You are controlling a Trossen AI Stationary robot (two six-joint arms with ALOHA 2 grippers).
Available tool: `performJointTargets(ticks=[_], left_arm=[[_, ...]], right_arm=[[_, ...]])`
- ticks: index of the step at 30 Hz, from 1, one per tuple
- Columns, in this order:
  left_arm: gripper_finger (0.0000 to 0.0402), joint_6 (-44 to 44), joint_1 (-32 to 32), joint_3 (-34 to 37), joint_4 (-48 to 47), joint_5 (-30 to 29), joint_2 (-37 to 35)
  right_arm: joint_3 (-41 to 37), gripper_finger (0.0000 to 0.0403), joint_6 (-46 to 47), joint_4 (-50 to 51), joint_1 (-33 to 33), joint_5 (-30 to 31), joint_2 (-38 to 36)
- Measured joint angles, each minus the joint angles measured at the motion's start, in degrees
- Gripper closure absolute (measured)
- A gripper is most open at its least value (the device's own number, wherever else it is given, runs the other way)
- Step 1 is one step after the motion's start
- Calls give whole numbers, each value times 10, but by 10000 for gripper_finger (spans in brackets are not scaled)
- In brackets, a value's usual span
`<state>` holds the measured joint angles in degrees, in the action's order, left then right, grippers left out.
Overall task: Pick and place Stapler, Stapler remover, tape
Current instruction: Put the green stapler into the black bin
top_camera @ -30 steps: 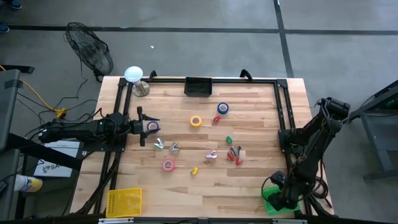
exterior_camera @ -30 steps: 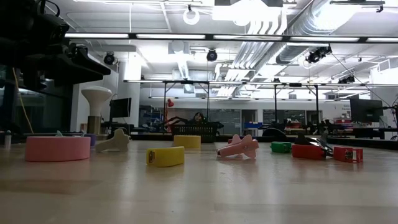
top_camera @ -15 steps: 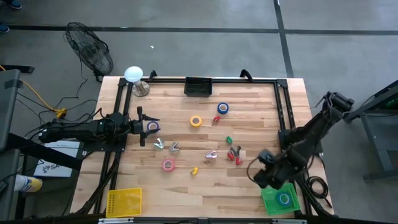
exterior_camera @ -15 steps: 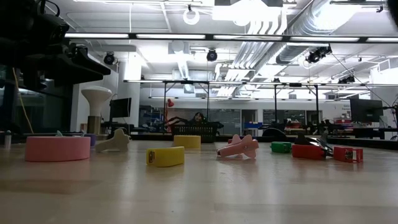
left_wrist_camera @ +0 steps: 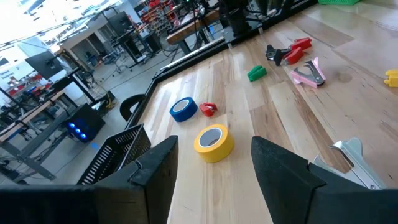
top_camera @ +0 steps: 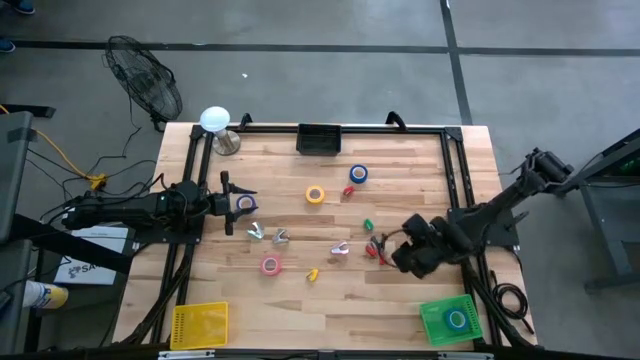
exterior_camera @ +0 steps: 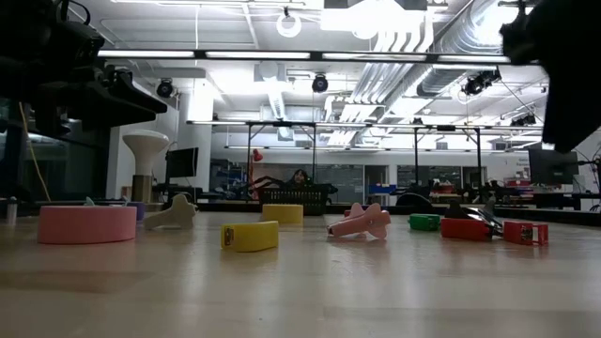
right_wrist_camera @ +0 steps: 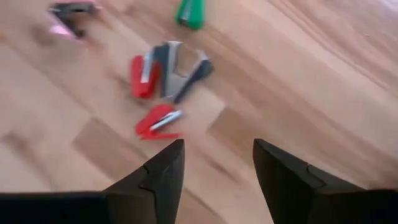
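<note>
Two end effectors open (empty), right end effector (top_camera: 400,251) near red staplers (top_camera: 376,252)

tape: yellow (top_camera: 315,194) | blue (top_camera: 358,174) | pink (top_camera: 270,265) | basket: green (top_camera: 447,320)

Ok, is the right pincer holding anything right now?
No: in the right wrist view the right pincer is open and empty, hovering above the red staplers on the table.
</note>
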<state>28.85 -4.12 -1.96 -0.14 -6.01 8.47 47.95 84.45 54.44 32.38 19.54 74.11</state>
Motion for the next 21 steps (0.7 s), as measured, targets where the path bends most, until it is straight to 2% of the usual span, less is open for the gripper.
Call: performJointTargets(ticks=[7,12,16,21], left_arm=[[204,0,0,0,0,0,0],[204,0,0,0,0,0,0],[204,0,0,0,0,0,0],[204,0,0,0,0,0,0]], right_arm=[[-2,222,-159,-45,-134,-37,2],[-1,222,-252,-108,-212,-74,32],[-1,221,-306,-170,-253,-97,70],[-1,222,-330,-207,-271,-87,111]])
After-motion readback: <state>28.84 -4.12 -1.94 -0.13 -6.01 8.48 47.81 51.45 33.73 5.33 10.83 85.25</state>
